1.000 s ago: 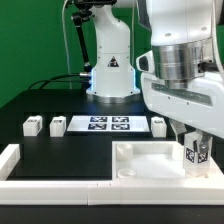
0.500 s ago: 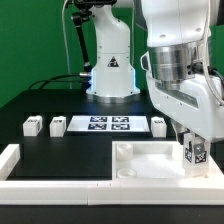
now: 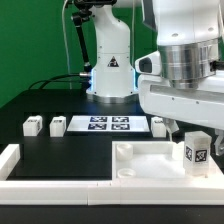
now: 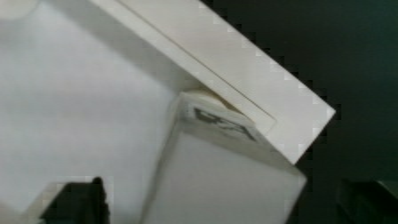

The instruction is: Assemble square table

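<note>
Fingers (image 4: 75, 201) of the gripper (image 4: 228, 200) stand wide apart in the wrist view. One dark tip is on each side of a white leg (image 4: 222, 175), with a clear gap between each tip and the leg's sides. Nothing is held, and neither tip touches the leg. The leg carries a black-and-white tag and sits close against the raised rim of the white tabletop (image 4: 71, 90), with the black table (image 4: 338, 40) showing beyond the rim.

In the exterior view the leg (image 3: 197, 150) stands upright on its own inside the tabletop (image 3: 140, 147), near the corner at the exterior view's right, with its tag facing the camera. Whether it is seated in a corner hole cannot be told. The gripper's white body hangs just above and behind the leg, and its fingertips are hard to make out there. The tabletop lies at the front of the table. Behind it, two loose legs (image 3: 32, 125) lie at the exterior view's left of the marker board (image 3: 105, 124) and a third at its right. A white rail (image 3: 12, 160) runs along the front edge.
</note>
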Tool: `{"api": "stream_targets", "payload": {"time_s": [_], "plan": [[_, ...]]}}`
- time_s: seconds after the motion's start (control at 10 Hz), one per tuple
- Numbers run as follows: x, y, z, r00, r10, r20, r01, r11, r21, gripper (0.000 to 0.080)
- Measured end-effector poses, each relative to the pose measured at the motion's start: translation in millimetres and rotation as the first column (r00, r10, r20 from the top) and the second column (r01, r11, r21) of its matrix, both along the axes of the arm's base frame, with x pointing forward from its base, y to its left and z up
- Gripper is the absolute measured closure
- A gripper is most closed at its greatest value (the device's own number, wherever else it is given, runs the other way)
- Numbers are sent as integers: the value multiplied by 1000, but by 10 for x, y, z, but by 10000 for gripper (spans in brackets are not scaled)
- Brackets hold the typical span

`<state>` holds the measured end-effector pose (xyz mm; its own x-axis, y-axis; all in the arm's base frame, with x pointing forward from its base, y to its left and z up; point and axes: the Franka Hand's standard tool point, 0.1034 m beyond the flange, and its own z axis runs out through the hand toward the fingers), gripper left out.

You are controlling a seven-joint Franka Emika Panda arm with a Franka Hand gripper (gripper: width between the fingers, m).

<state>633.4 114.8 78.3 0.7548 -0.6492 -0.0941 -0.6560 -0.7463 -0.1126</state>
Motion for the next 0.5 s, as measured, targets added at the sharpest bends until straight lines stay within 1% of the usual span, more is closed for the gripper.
{"api": "stream_targets", "payload": {"time_s": [0.1,0.2,0.4,0.5], "plan": [[-10,7,-5,979,203,22,-202,979,-31,152],[-13,35,-5,945,325,32,-323,945,-52,150],[-24,32,-41,840,540,48,-537,841,-65,150],[-28,26,-61,795,605,53,-601,796,-70,150]]}}
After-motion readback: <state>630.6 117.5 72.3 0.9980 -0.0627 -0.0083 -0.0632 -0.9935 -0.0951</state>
